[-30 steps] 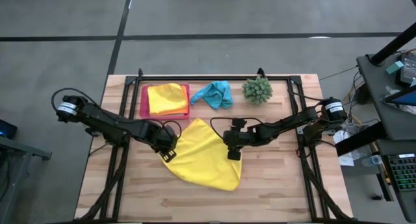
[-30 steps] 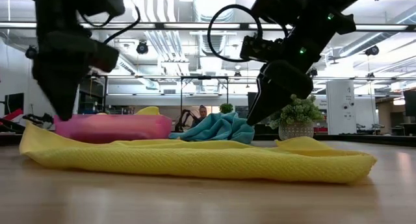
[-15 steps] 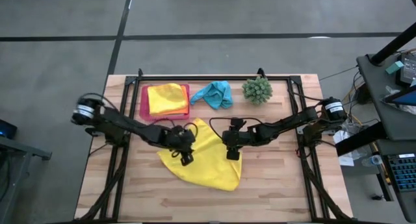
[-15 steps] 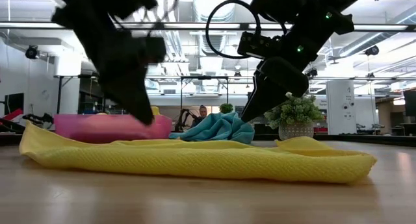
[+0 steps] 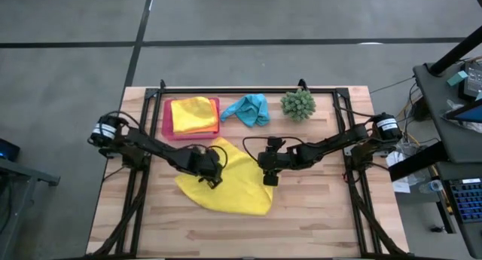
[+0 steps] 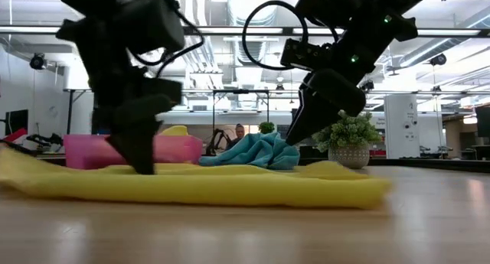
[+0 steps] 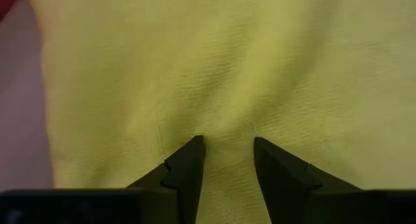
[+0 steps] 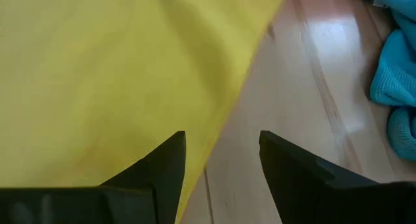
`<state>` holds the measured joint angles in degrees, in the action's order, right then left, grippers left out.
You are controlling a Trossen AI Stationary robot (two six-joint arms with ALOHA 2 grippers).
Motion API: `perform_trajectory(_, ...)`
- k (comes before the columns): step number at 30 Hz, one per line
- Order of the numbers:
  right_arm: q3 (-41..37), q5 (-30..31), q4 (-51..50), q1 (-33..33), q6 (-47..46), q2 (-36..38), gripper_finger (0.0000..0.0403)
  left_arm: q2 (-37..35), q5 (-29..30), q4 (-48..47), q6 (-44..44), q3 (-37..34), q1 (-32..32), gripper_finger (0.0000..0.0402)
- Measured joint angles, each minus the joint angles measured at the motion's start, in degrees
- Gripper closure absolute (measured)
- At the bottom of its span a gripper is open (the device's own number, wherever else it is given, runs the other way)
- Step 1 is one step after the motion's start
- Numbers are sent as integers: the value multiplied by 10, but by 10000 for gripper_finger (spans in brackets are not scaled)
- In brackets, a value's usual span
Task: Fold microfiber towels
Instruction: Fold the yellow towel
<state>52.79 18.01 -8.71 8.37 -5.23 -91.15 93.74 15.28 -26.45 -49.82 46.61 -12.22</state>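
Left wrist view | fingers [image 7: 188,172] pressing puckered yellow towel [image 7: 214,68]

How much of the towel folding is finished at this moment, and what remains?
Done: folded towels lie in the pink tray. In hand: the left gripper presses into the yellow towel on the table, with the right gripper open above its edge. Left: the turquoise towel lies crumpled beside the tray.
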Motion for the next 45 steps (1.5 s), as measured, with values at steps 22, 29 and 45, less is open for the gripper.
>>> perform_trajectory(22, -61, -107, 156, 46, -33, 0, 216, -72, 37, 118, 70, -1, -14, 298)
perform_trajectory(29, -60, -73, 222, 65, -45, -40, 219, -60, 102, 140, 116, -1, -13, 298)
perform_trajectory(45, -25, -4, 232, 54, -18, -110, 277, -51, 145, 145, 142, -18, -12, 298)
